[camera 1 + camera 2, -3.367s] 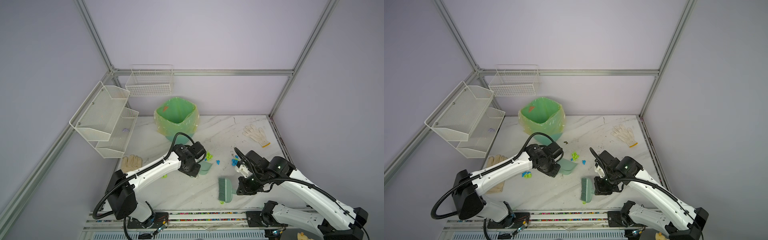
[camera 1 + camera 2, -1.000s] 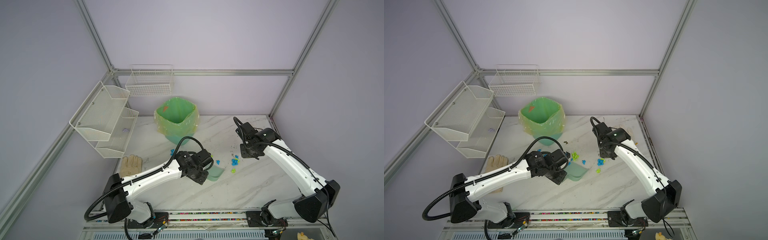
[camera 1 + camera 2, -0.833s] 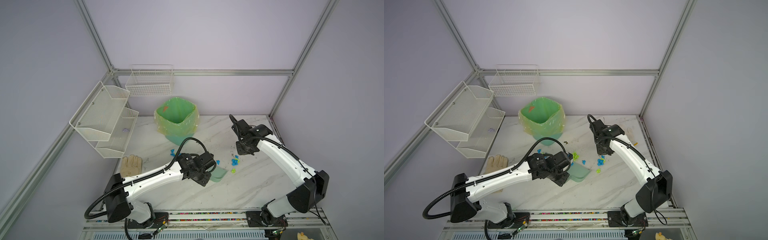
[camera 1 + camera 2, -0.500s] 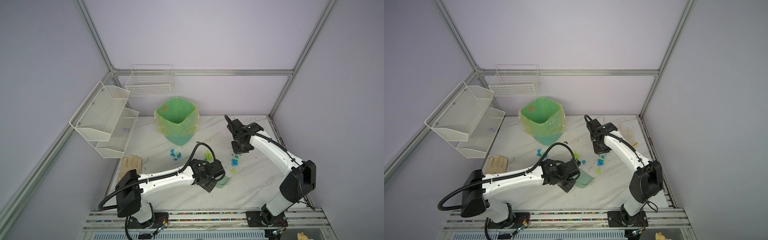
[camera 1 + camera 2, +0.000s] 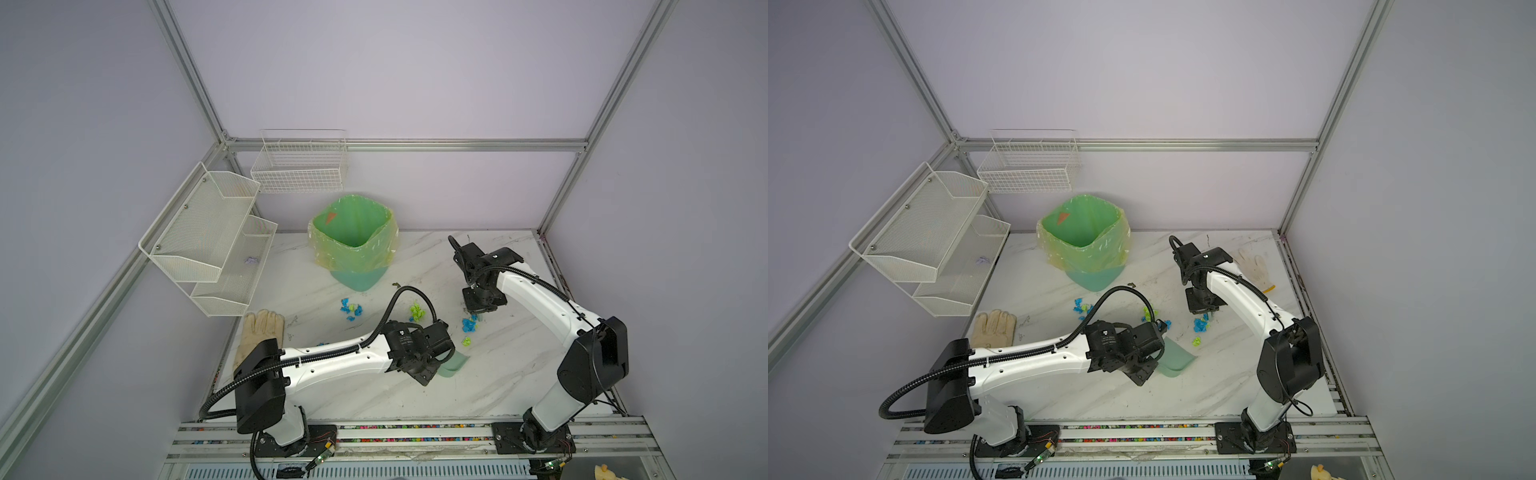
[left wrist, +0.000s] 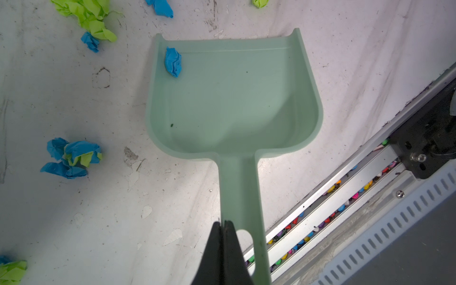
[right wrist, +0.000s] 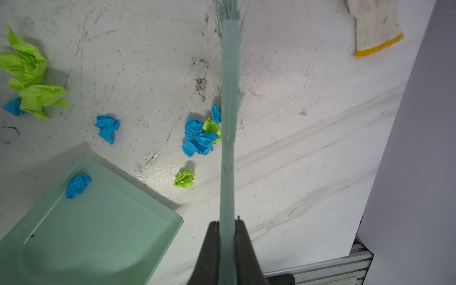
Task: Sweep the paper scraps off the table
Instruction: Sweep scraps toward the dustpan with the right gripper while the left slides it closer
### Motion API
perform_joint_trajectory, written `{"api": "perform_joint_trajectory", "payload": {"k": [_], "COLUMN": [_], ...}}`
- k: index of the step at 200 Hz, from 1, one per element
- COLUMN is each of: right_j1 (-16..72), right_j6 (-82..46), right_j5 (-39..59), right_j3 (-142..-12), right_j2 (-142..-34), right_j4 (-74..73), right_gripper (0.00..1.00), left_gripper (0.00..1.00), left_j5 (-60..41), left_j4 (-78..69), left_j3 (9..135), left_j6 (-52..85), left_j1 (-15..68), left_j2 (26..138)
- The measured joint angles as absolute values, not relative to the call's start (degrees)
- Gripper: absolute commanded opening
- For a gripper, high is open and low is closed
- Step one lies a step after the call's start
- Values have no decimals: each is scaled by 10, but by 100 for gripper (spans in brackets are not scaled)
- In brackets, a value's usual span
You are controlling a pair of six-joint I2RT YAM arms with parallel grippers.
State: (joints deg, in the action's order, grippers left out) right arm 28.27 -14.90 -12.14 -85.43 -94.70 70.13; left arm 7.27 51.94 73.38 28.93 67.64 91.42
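1. white marble-veined table [image 5: 519,374], framed by aluminium rails and lavender walls, fills the lower centre of both top views; dark scuff marks cover its surface.
2. bin [image 5: 376,257] with a green liner stands at the rear centre of the table; wire shelves [image 5: 199,237] hang on the wall at middle left.
3. left gripper [image 6: 224,223]: jaws pressed together on the handle of a pale green dustpan [image 6: 234,103]. in a top view the pan [image 5: 455,365] sits at lower centre, mouth facing upper right; whether its lip touches the table cannot be told.
4. right gripper [image 7: 226,223]: jaws pinching the handle of a pale green brush [image 7: 229,111]. in both top views this arm points down at the table, right of centre.
5. paper scraps [image 5: 469,324]: a blue and green cluster lies against the side of the brush.
6. single green wad [image 5: 466,341] lies between that cluster and the pan mouth.
7. blue wad [image 6: 173,61] rests inside the dustpan, at one corner of the mouth.
8. second cluster [image 5: 417,311] lies at centre; third cluster [image 5: 350,309] lies left of centre, below the bin.
9. beige glove [image 5: 259,336] lies at the left table edge; white glove [image 5: 1254,268] lies at the right rear, well apart from the scraps.
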Motion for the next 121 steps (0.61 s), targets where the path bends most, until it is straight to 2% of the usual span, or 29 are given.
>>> {"api": "perform_joint_trajectory", "payload": {"k": [73, 121], "right_j1": [283, 287], "right_j6": [-147, -149], "right_j5": [-73, -9], "right_j3": [-826, -785], "right_j2": [-908, -868], "right_j4": [703, 701], "right_gripper": [0, 0], "left_gripper": [0, 0], "left_j5": [67, 66], "left_j4": [500, 487], "left_j3": [734, 733], "left_j6": [283, 278], "left_j1": [676, 672], "left_j2": [940, 959]}}
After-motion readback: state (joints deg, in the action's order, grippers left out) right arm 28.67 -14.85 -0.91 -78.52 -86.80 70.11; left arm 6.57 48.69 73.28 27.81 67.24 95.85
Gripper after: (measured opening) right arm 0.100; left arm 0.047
